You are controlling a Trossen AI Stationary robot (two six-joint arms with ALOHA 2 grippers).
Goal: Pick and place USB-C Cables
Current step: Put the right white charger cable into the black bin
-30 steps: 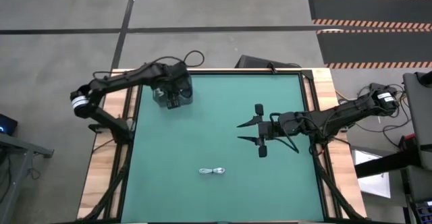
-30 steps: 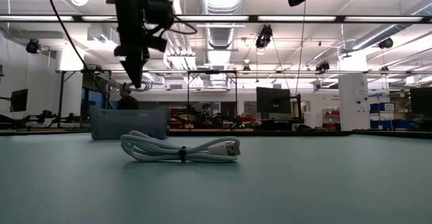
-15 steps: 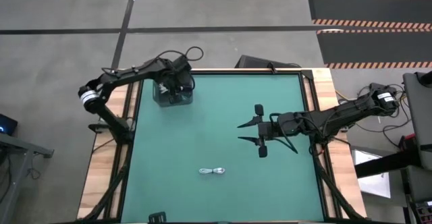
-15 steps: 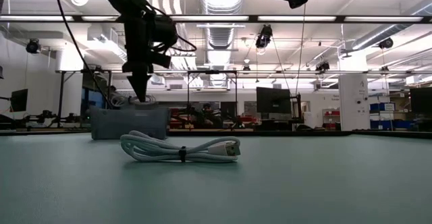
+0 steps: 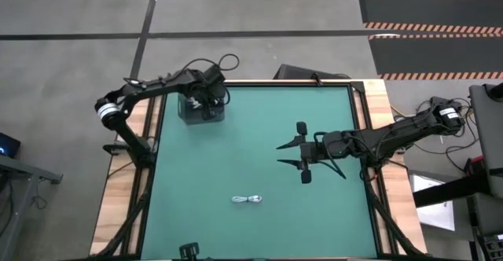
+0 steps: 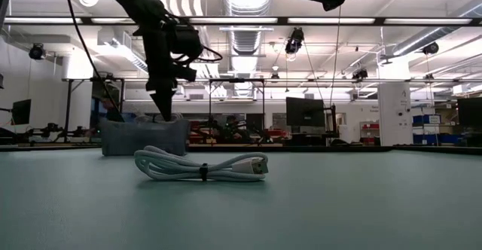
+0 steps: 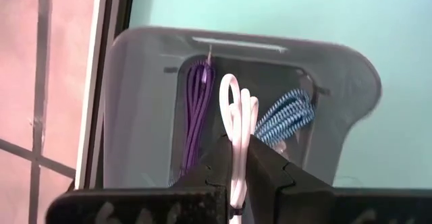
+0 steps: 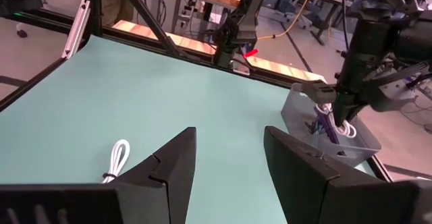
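Note:
My left gripper (image 5: 206, 104) stands over the dark grey box (image 5: 191, 113) at the table's far left corner, pointing down, shut on a white looped cable (image 7: 233, 109). Its fingertips reach the box's rim in the low view (image 6: 162, 116). Inside the box (image 7: 135, 116) lie a purple cable (image 7: 196, 109) and a blue-and-white braided cable (image 7: 287, 116). A second white looped cable (image 5: 248, 200) rests flat on the mat near the table's near edge (image 6: 202, 166) (image 8: 116, 158). My right gripper (image 5: 291, 152) hovers open, high above the table's right half (image 8: 229, 133). My left gripper pinches the white looped cable between its two fingers, on the strands just below the loop end (image 7: 234, 158), from above, pointing down. The cable runs along the fingers, and its loop end (image 7: 229, 89) sticks out past the fingertips into the box. Whether it touches the box's floor I cannot tell.
The green mat (image 5: 259, 135) lies bare between the box and the lying cable. Wooden table edges and a black frame border the mat. A dark device (image 5: 295, 72) sits just beyond the far edge. The room behind shows racks and monitors.
My left gripper has come down toward the grey box with the white cable still in its shut fingers, its tips dropping from well above the box to its rim. My right gripper and the cable on the mat have kept still.

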